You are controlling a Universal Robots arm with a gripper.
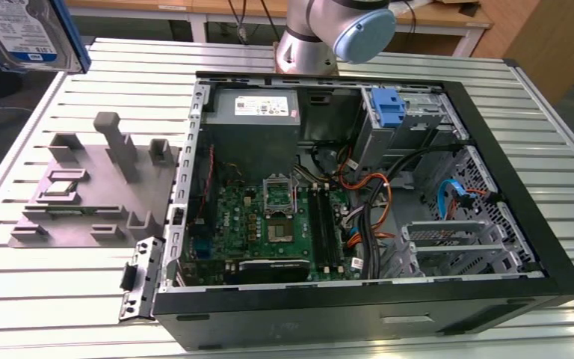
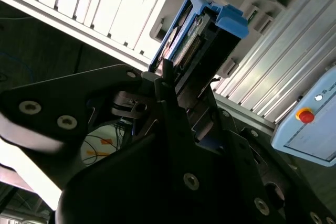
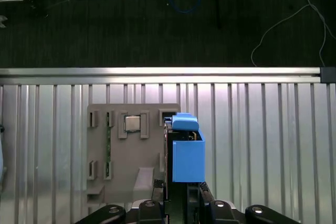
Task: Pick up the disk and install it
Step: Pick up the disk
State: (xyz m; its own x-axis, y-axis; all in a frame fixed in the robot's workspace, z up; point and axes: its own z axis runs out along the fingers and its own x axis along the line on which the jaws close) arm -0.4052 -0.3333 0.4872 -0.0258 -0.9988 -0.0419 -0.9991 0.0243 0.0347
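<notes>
— Above the bench (image 1: 28, 284), at the exterior view's upper left, your hand (image 2: 184, 85) is clamped on the disk (image 1: 23, 34); the pick-up looks done.
— And installing?
— Not yet, I judge; the disk hangs well apart from the open computer case (image 1: 544, 224).
— Any writing?
— You get a white-and-blue label on the disk; a white sticker on the power supply (image 1: 252, 112); no wording I can give you.

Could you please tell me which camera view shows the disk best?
The exterior view: the disk turns its labelled face to that camera, though the frame edge crops it. Both wrist views show it edge-on, mostly its blue carrier frame, held in the gripper.
</notes>
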